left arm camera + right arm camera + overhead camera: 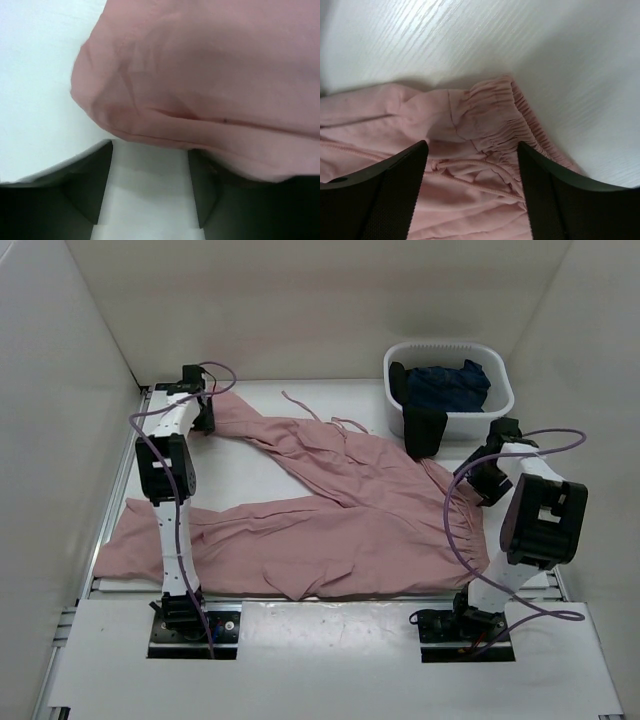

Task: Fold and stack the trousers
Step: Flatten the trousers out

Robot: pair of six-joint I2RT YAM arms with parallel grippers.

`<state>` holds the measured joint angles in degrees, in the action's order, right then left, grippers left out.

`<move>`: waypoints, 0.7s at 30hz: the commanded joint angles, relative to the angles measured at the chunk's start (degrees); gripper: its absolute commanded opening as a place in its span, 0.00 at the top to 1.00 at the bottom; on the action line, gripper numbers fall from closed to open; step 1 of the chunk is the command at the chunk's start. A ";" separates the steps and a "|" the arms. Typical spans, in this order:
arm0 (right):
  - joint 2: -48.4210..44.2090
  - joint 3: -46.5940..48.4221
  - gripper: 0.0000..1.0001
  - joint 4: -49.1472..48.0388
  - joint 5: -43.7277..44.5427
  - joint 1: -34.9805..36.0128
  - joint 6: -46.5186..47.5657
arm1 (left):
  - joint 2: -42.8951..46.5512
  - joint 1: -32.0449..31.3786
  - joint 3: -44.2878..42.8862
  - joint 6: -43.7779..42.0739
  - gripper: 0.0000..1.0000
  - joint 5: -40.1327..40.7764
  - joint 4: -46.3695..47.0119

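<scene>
The dusty-pink trousers [340,510] lie spread over the white table, legs pointing left and gathered waistband [462,515] at the right. One leg runs to the back left, where my left gripper [205,418] stands at its hem. In the left wrist view that gripper [150,150] is open with bare table between its fingers, and the leg hem [210,75] lies just ahead and drapes over the right fingertip. My right gripper [487,480] hovers at the waistband's far end. It [472,146] is open above the gathered waistband [490,117] and the drawstring [470,167].
A white laundry basket [450,346] stands at the back right holding a dark navy garment [445,385] and a black one that hangs over its front wall. White walls enclose the table on three sides. The other trouser leg [150,540] reaches the table's left edge.
</scene>
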<state>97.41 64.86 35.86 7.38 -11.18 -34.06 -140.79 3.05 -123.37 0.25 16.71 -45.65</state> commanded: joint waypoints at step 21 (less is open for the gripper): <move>-7.51 2.27 0.28 4.75 -5.17 -8.42 -3.01 | 30.61 6.53 35.68 -0.25 0.26 -2.64 2.58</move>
<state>87.02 62.92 43.13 8.56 -20.08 -36.32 -109.49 11.25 -82.74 -0.64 16.95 -45.45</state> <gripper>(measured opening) 0.671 0.606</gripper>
